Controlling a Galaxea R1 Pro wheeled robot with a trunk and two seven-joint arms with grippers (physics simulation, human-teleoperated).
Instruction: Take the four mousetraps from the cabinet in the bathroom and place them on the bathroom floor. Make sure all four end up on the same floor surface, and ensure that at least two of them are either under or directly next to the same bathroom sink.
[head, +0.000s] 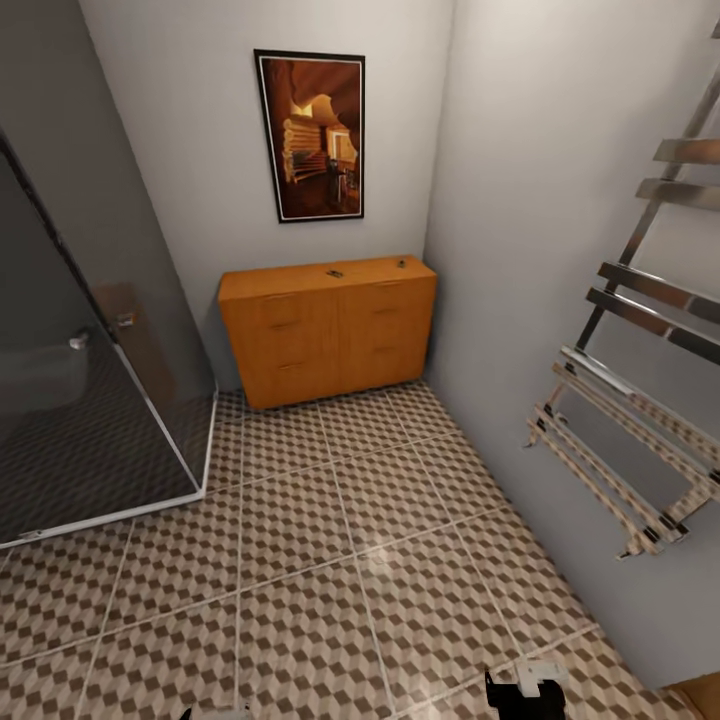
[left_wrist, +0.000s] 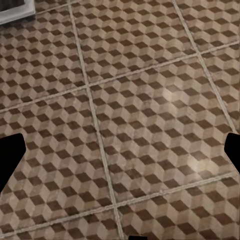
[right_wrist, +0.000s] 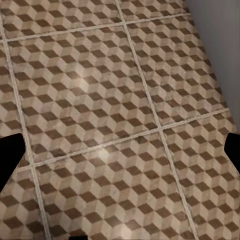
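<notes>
The orange-brown cabinet (head: 328, 328) stands against the far wall, its drawers shut. Two small flat mousetraps lie on its top, one near the middle (head: 333, 272) and one toward the right end (head: 401, 263); they are too small to make out in detail. The cube-patterned bathroom floor (head: 330, 560) stretches from me to the cabinet. My right gripper (right_wrist: 120, 155) hangs over bare tiles, its black fingertips (right_wrist: 11, 152) wide apart, and its body (head: 525, 695) shows low in the head view. My left gripper (left_wrist: 120, 155) is likewise open over tiles. The sink is out of view.
A dark glass shower enclosure (head: 90, 400) with a white base rim fills the left side. A chrome towel rail (head: 640, 400) juts from the right wall. A framed picture (head: 310, 135) hangs above the cabinet. Open tiled floor lies between these.
</notes>
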